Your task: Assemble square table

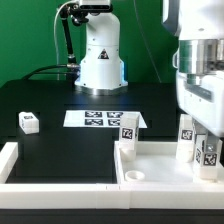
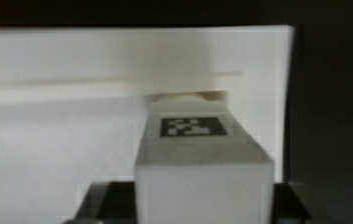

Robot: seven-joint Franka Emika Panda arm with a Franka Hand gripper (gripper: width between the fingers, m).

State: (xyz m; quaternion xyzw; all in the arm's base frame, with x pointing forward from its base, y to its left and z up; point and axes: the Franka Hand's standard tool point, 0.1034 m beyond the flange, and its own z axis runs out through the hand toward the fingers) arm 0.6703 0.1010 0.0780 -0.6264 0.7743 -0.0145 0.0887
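The white square table top [image 1: 165,165] lies at the exterior view's lower right, rim up, with a round corner socket [image 1: 132,178] showing. A tagged white leg [image 1: 128,126] stands upright at its far corner. Another tagged leg [image 1: 185,134] stands further right. My gripper [image 1: 205,128] hangs over the top's right part, shut on a white tagged leg [image 1: 208,152] held upright. In the wrist view the held leg [image 2: 198,160] sits between the dark fingers [image 2: 105,203] of my gripper [image 2: 199,205], its tagged end against the table top [image 2: 84,90]. A loose leg [image 1: 28,122] lies at the left.
The marker board [image 1: 98,118] lies flat behind the table top. The low white border wall [image 1: 40,188] runs along the front and left. The robot base [image 1: 100,55] stands at the back.
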